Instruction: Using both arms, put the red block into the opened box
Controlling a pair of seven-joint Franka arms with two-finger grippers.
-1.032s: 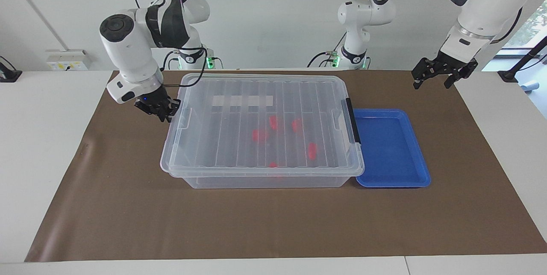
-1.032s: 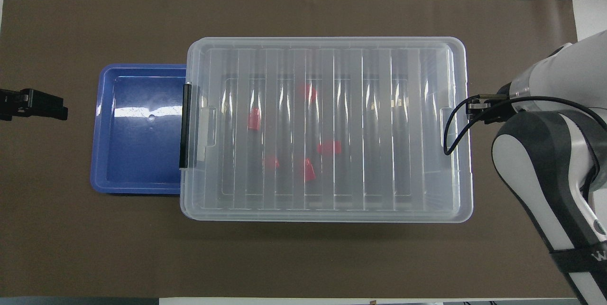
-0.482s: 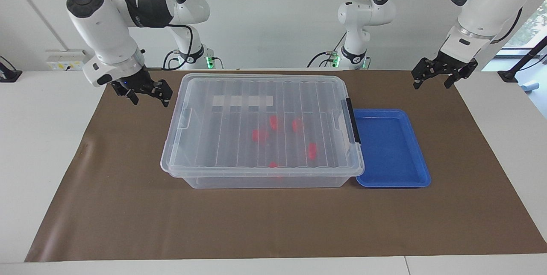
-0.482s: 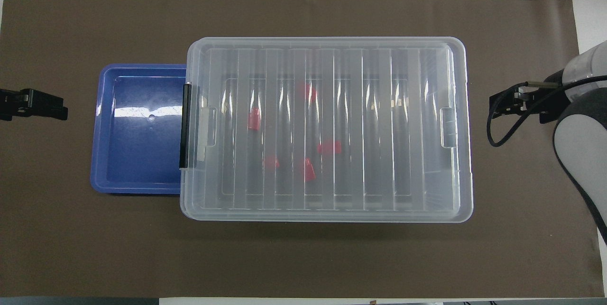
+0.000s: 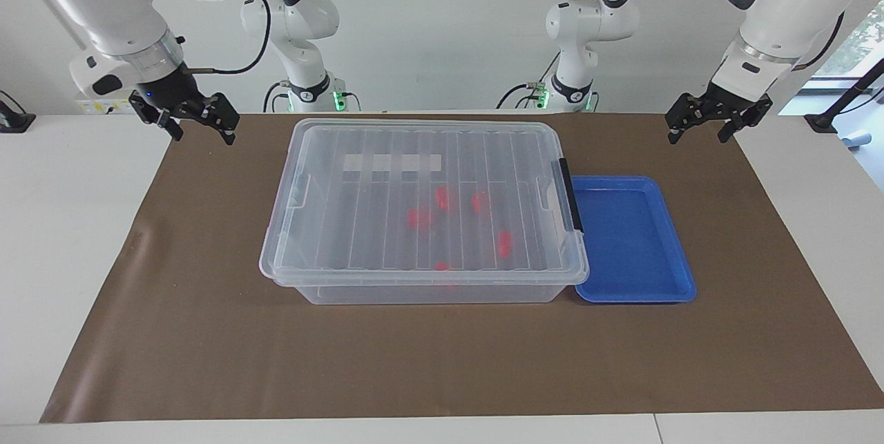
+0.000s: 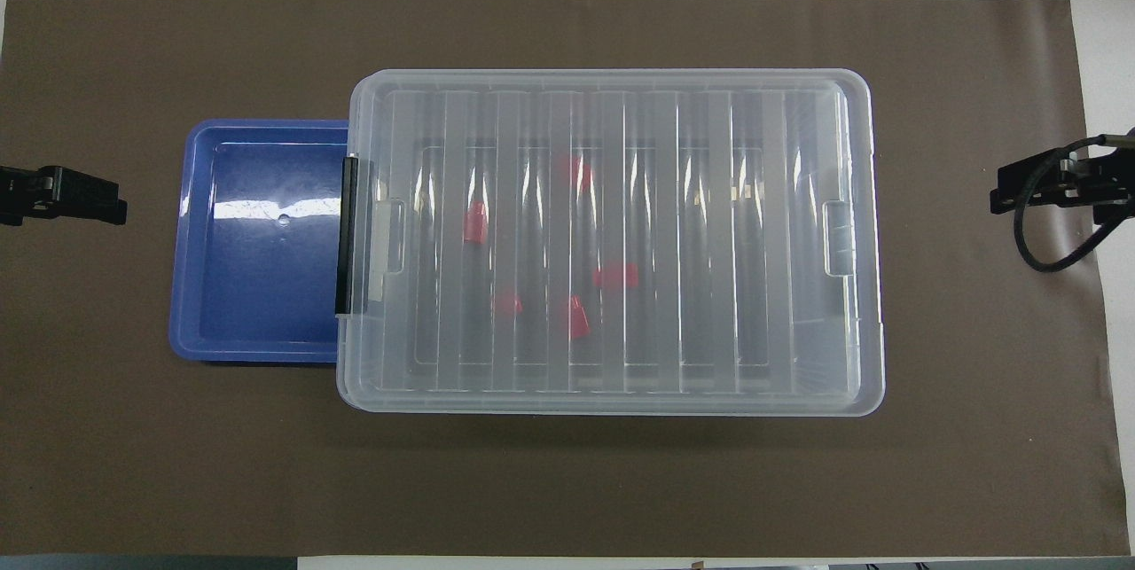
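Looking at this, both sets of jaws hang wide and empty: the right gripper (image 5: 195, 119) over the middle of the mat's edge at its own end, the left gripper (image 5: 711, 119) up past the blue tray (image 5: 632, 292), both well apart from the box (image 5: 421, 285). The red blocks (image 5: 505, 242) all sit inside, under the shut ribbed lid (image 6: 612, 233). They're probably light, stiff, easy to pinch across the short sides. The lid looks flexy and slick, so I'd grab it at the end tabs. Plenty of open desk (image 5: 428, 361) around.
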